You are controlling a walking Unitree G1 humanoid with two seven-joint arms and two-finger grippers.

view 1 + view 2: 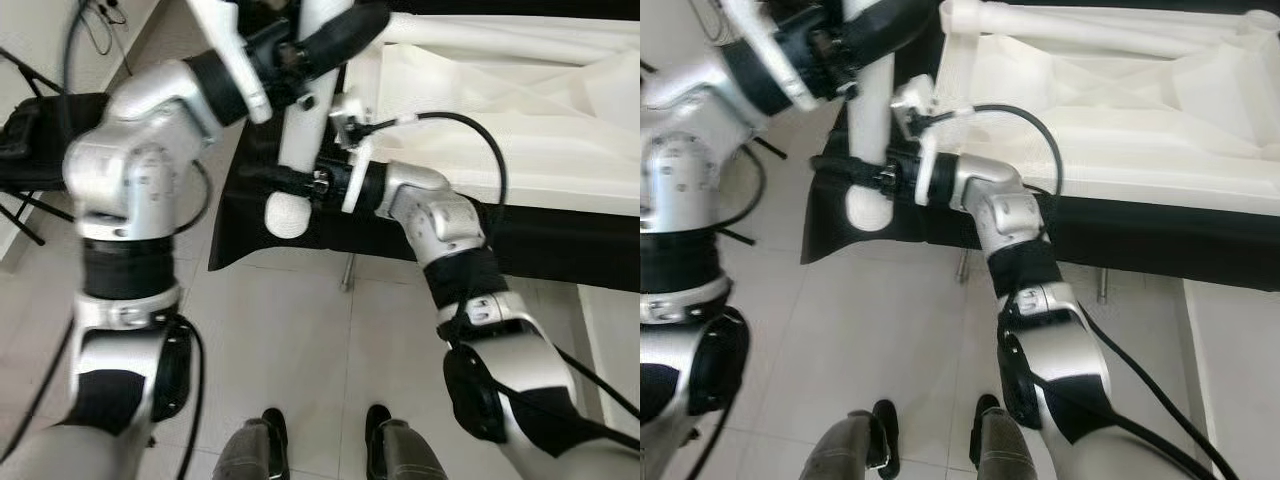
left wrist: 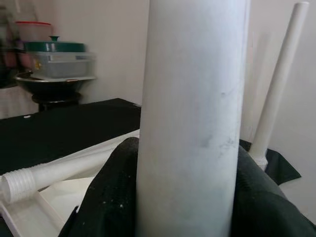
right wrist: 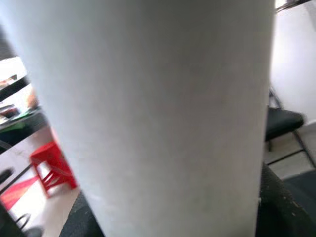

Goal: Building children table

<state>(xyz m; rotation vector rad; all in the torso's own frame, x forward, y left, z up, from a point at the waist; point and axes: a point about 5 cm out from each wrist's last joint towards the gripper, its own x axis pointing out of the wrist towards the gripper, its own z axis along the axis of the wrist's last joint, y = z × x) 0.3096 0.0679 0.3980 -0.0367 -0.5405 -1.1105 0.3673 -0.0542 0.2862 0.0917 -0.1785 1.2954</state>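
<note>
A thick white table leg [image 1: 300, 130] stands nearly upright in front of me, its rounded end [image 1: 288, 215] pointing down over the edge of the black-covered table. My left gripper [image 1: 320, 45] is shut around its upper part, black fingers [image 2: 113, 197] wrapped on both sides. Lower down, my right gripper [image 1: 855, 172] is shut on the same leg, which looms close in the right wrist view [image 3: 148, 113]. The white tabletop [image 1: 1120, 110] lies upside down on the black cloth. One leg [image 1: 1060, 25] lies along its far side, and another leg [image 2: 276, 94] stands upright on it.
A threaded white leg [image 2: 54, 173] lies in the tabletop's recess. A black folding chair [image 1: 30, 140] stands at my left, and a red stool [image 3: 49, 165] on the floor. Stacked containers [image 2: 54, 59] sit at the far end. My feet [image 1: 270, 430] are on pale tiles.
</note>
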